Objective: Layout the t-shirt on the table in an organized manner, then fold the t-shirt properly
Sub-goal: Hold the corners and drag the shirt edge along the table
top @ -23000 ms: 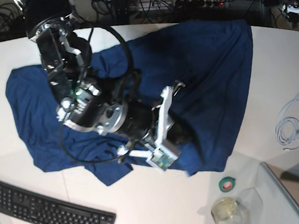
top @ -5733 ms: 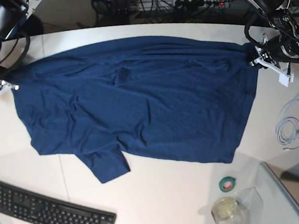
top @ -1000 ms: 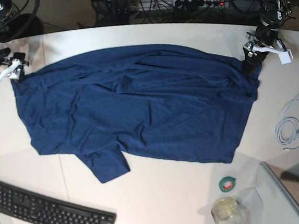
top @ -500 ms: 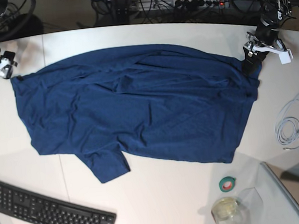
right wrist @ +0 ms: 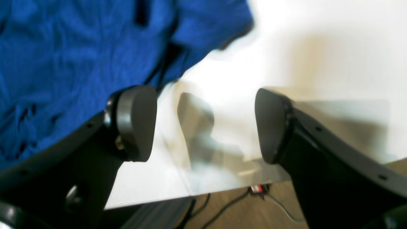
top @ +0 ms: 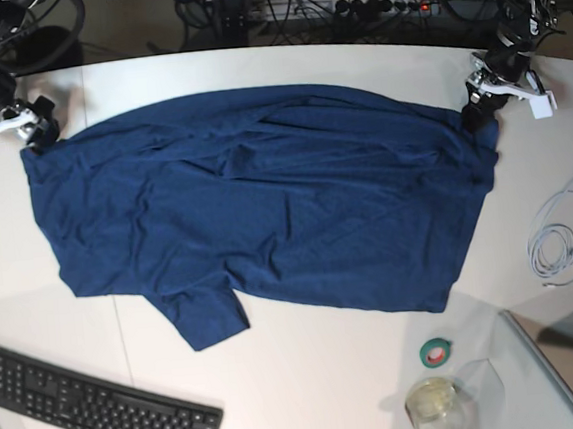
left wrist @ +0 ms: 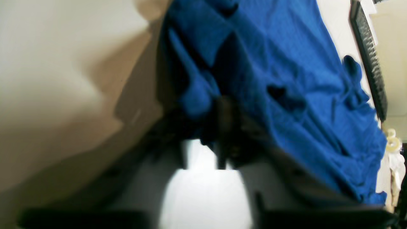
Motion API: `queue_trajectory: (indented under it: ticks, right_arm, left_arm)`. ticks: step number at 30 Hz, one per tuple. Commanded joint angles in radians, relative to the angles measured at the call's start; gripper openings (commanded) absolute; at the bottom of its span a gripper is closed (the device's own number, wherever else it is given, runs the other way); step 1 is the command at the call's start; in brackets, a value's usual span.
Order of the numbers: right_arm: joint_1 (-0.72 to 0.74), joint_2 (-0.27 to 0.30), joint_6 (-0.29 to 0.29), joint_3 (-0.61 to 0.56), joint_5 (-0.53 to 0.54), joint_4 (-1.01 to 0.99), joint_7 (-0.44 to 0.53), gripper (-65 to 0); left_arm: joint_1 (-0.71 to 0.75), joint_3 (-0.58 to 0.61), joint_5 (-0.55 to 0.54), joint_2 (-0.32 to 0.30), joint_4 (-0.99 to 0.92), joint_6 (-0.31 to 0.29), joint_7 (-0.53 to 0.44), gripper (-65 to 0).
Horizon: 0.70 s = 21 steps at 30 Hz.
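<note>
The dark navy t-shirt [top: 256, 207] lies spread across the white table [top: 321, 382], with one short sleeve [top: 211, 321] pointing toward the near edge. At the shirt's far right corner my left gripper [top: 480, 109] is pressed into the cloth. The blurred left wrist view shows its fingers together on a bunched fold of the t-shirt [left wrist: 286, 79]. My right gripper [top: 16, 128] hovers at the shirt's far left corner. In the right wrist view its pads [right wrist: 136, 122] stand wide apart over bare table [right wrist: 302, 47], with the shirt's corner [right wrist: 79, 57] just beyond them and nothing between.
A black keyboard [top: 103, 406] lies at the near left. A green tape roll [top: 436, 352] and a glass jar [top: 433, 402] sit at the near right beside a clear panel [top: 541, 373]. A white cable coil [top: 559, 236] lies at the right edge.
My left gripper has closed on the shirt's right corner. My right gripper has moved a long way toward the shirt's left corner, now open. The shirt lies differently now.
</note>
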Motion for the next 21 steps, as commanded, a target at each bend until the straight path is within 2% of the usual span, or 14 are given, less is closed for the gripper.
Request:
queue_trajectory:
  ticks: [1, 2, 4, 8, 14, 18, 21]
  right_arm:
    - [0.007, 0.005, 0.007, 0.002, 0.029, 0.013, 0.034, -19.5]
    - [0.007, 0.005, 0.007, 0.002, 0.046, 0.008, 0.058, -19.5]
    - [0.007, 0.012, 0.007, 0.0, 0.086, -0.024, 0.081, -19.5]
    - [0.028, 0.07, 0.007, -0.004, 0.144, -0.122, 0.084, -19.5]
    - [0.071, 0.134, 0.007, -0.004, 0.148, -0.291, 0.086, -20.0]
    - [0.077, 0.131, 0.007, -0.004, 0.148, -0.302, 0.083, -20.7]
    - [0.071, 0.13, 0.007, -0.004, 0.148, -0.302, 0.081, -28.5]
  left_arm:
    - [0.02, 0.008, 0.082, -0.001, -0.011, 0.044, 0.087, -61.9]
    - [0.02, 0.008, 0.082, -0.001, -0.011, 0.044, 0.087, -65.0]
    - [0.021, 0.008, 0.082, -0.001, -0.011, 0.044, 0.087, -65.0]
    - [0.023, 0.008, 0.082, -0.001, -0.011, 0.044, 0.087, -65.0]
    - [0.026, 0.008, 0.082, -0.002, -0.011, 0.044, 0.087, -65.0]
    - [0.026, 0.008, 0.082, -0.002, -0.011, 0.044, 0.087, -65.0]
    - [0.026, 0.008, 0.082, -0.002, -0.011, 0.044, 0.087, -65.0]
